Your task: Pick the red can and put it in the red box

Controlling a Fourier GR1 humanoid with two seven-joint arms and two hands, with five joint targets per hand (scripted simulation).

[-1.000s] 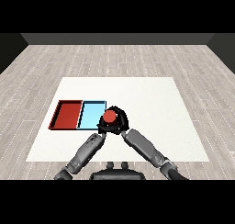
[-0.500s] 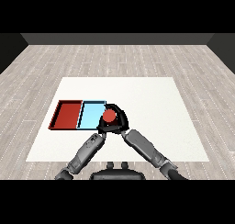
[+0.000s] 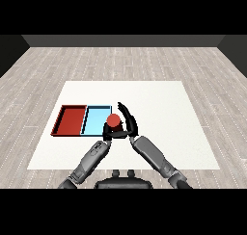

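The red can [image 3: 114, 120] is held above the table at the right edge of the light blue tray [image 3: 95, 119]. My right hand [image 3: 128, 124] is opening, fingers spread away from the can's right side. The red tray [image 3: 71, 121] lies left of the light blue one, touching it, and holds nothing. My left hand [image 3: 107, 133] sits just below and left of the can, close to the blue tray's near right corner; the can and my right hand partly hide it.
The white table [image 3: 164, 109] stretches out to the right and far side of the trays. Both forearms converge near the table's front middle. A grey plank floor surrounds the table.
My right hand is opening beside the red can, which has barely moved at the light blue tray's right edge. The left hand has hardly moved.
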